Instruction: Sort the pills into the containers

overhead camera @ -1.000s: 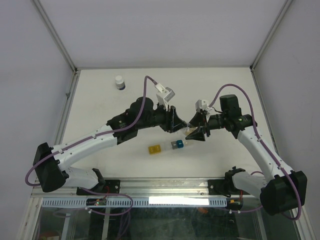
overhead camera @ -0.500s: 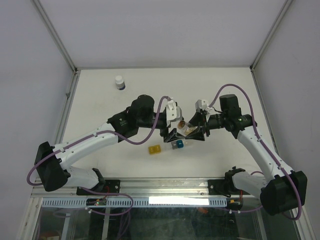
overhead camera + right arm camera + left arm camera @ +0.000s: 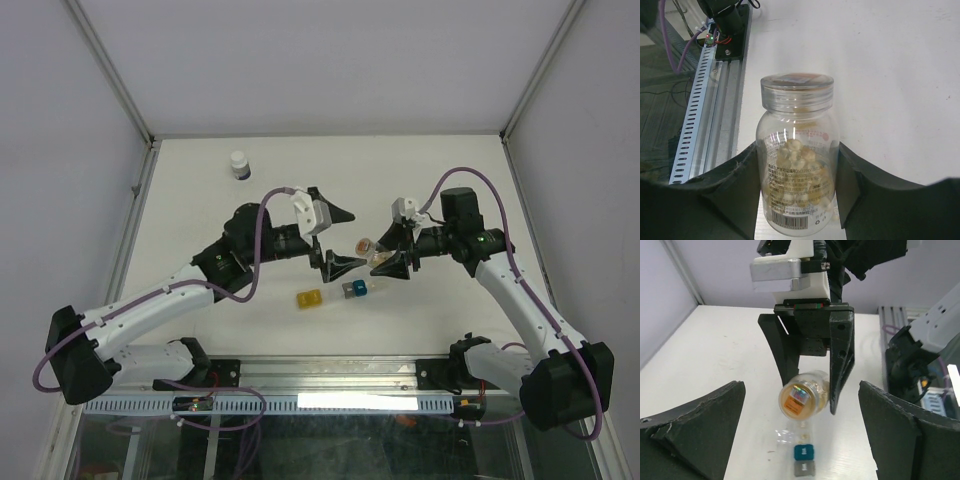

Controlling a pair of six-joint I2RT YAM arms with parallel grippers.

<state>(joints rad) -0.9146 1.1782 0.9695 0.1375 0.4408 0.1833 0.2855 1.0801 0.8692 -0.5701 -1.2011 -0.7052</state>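
Note:
A clear vial [image 3: 797,165] with its clear lid on holds tan pills [image 3: 799,152]. My right gripper [image 3: 797,150] is shut on the vial's body, one finger on each side. From above, the vial [image 3: 369,248] lies tilted in the air, lid toward the left arm, in the right gripper [image 3: 388,255]. My left gripper [image 3: 338,240] stands wide open just left of the lid, touching nothing. Its own view faces the lid [image 3: 801,399] end-on. Below on the table lies the strip of containers [image 3: 340,293]: yellow [image 3: 310,298], blue [image 3: 352,290] and clear cubes [image 3: 784,436].
A small dark bottle with a white cap [image 3: 238,164] stands at the far left of the table. White walls and metal frame posts close the table in. A metal rail [image 3: 700,115] runs along the near edge by the arm bases.
My left gripper was shut at the vial's lid, then opened wide and rose a little and turned. The right gripper and the vial stayed put.

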